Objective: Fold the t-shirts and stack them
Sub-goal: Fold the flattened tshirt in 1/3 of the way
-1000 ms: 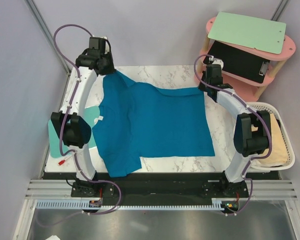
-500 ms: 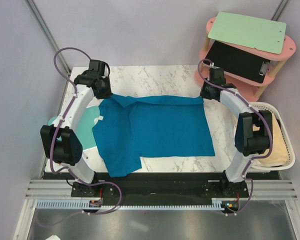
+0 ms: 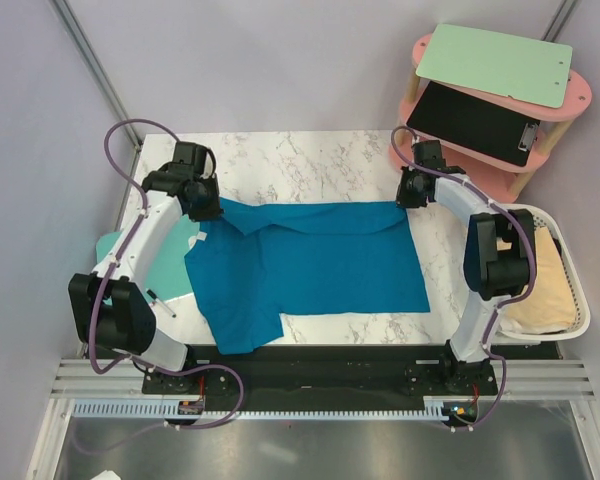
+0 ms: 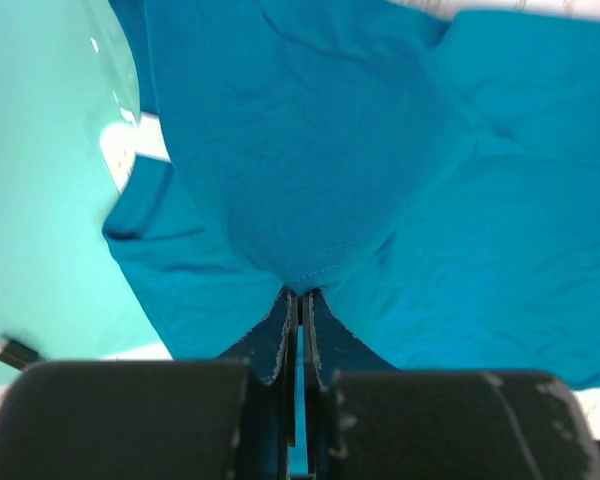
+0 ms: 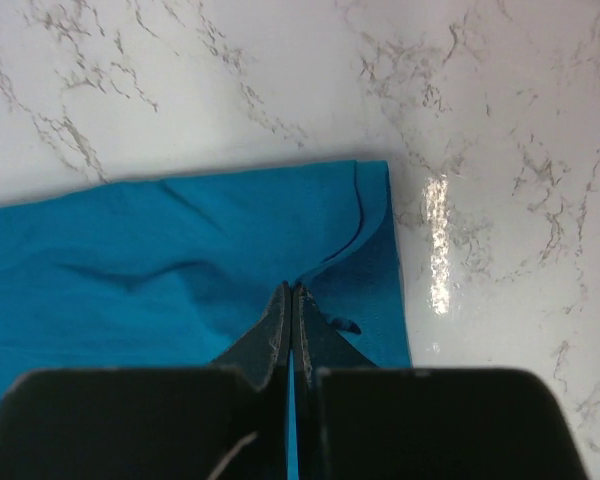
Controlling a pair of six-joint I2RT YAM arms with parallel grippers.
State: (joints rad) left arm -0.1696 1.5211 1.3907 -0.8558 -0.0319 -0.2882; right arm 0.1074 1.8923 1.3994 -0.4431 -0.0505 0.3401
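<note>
While both hands grip teal cloth, the first fold of the first shirt is only partly made; no stack exists yet.
Grip check: left hand (image 4: 298, 295) clenched on a bunched fold of the teal shirt (image 3: 310, 262) at its collar end; right hand (image 5: 291, 290) clenched on the far hem corner. Shirt lies across the worktop (image 3: 310, 155), far strip apparently doubled toward the near side, near sleeve flat and spread. Judged: further folds remain. The cream shirts (image 3: 542, 290) sit loose in the basket (image 3: 581, 300) at right, all yet to do.

The teal t-shirt (image 3: 310, 265) is soft, matt cloth, faintly creased — the tabletop (image 3: 310, 160) glossy, smooth, marble-patterned.
</note>
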